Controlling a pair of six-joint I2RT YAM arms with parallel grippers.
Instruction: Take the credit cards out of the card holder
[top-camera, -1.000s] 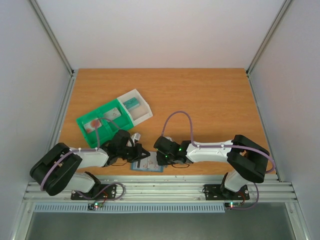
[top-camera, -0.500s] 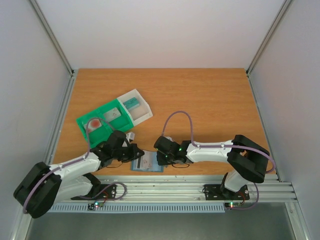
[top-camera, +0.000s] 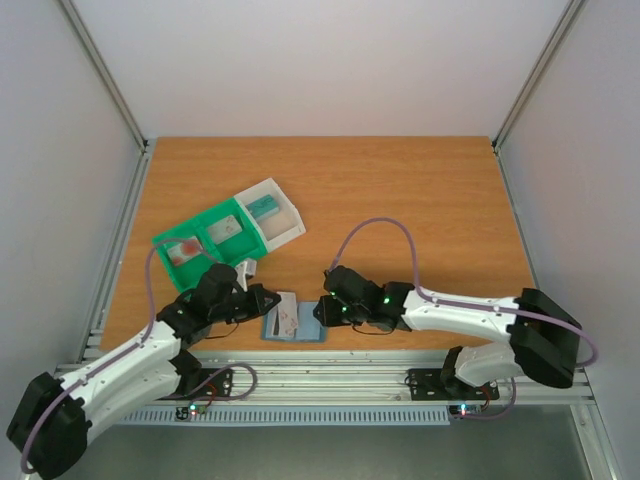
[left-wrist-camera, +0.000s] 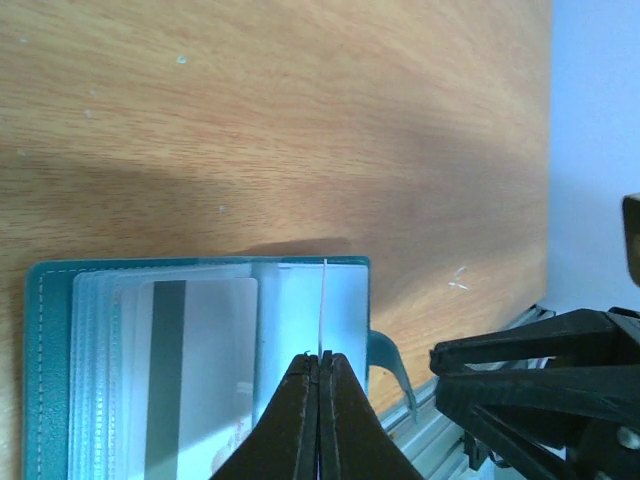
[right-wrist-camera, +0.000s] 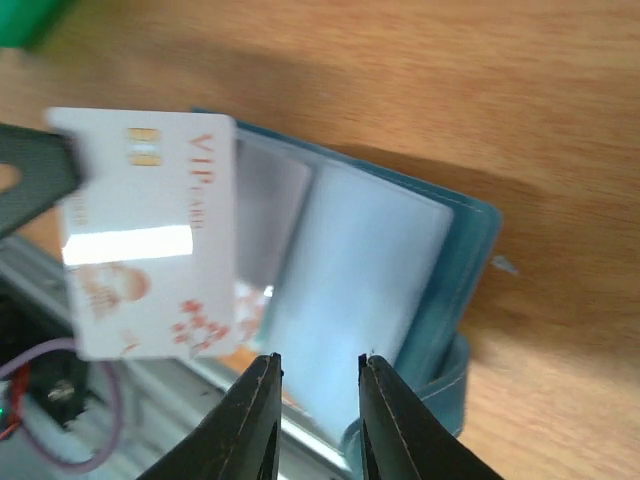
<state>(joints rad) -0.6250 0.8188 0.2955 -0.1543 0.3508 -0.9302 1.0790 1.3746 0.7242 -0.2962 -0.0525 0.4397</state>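
One credit card (right-wrist-camera: 150, 230), white with red VIP print, is pinched by its edge in the closed left gripper (left-wrist-camera: 320, 358). It sits raised over the left part of the open card holder (top-camera: 300, 331), which lies at the near edge of the table (top-camera: 400, 200). The right gripper (right-wrist-camera: 317, 365) hovers just over the holder's clear sleeves, its jaws a narrow gap apart and gripping nothing.

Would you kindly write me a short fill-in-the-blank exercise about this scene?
The thin white card with red lettering reads ___. The left claw is ___ on that card. The slate-blue bifold wallet lies ___ on the wooden table. The right claw holds ___.
Missing words: VIP; shut; open; nothing.
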